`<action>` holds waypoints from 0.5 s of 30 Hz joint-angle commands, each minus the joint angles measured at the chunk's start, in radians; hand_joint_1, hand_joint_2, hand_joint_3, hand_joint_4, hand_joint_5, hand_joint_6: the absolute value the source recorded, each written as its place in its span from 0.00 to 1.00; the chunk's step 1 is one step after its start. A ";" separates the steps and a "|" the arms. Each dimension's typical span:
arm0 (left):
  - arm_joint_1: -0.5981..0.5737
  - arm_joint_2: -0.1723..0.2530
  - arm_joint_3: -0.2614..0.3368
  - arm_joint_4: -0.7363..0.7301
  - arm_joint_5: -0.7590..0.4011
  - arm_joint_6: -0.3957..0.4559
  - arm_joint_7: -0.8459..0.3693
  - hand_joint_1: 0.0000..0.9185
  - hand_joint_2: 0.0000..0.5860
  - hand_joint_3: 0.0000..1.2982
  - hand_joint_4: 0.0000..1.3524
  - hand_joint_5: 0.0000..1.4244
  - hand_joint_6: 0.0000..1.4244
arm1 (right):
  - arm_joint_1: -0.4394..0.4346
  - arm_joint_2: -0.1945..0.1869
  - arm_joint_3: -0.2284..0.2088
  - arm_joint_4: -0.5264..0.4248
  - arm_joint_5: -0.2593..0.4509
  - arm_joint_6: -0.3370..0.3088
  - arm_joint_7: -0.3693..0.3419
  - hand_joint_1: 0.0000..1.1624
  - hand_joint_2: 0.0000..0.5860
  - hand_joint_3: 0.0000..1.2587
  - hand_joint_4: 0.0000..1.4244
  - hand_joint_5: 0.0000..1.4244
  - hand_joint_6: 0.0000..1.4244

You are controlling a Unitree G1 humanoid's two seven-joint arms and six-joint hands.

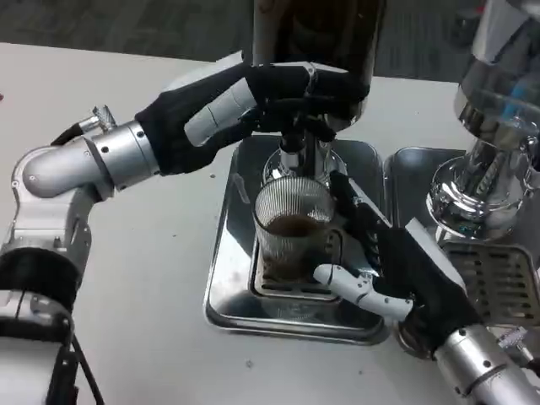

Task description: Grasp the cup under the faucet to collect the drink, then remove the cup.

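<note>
A ribbed clear glass cup (293,228) stands on the grate of a steel drip tray (232,287), directly below the faucet (291,156). Brown drink fills about the lower third of the cup. My right hand (396,270) wraps around the cup from the right, black fingers against its far side and the white thumb near its base. My left hand (253,101) reaches in from the left and is lifting away from the faucet lever at the foot of the dark drink dispenser (316,34), fingers stretched across the dispenser's front.
A second steel drip tray (498,270) sits at the right under a shiny chrome dispenser (485,169). White table surface (160,253) stretches to the left of the trays.
</note>
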 commanded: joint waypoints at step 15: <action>-0.042 -0.021 0.102 -0.015 -0.076 0.320 -0.137 0.00 0.06 0.25 0.16 0.14 0.11 | 0.021 0.012 0.008 0.014 -0.002 -0.027 -0.017 0.54 0.45 0.00 0.00 0.00 0.00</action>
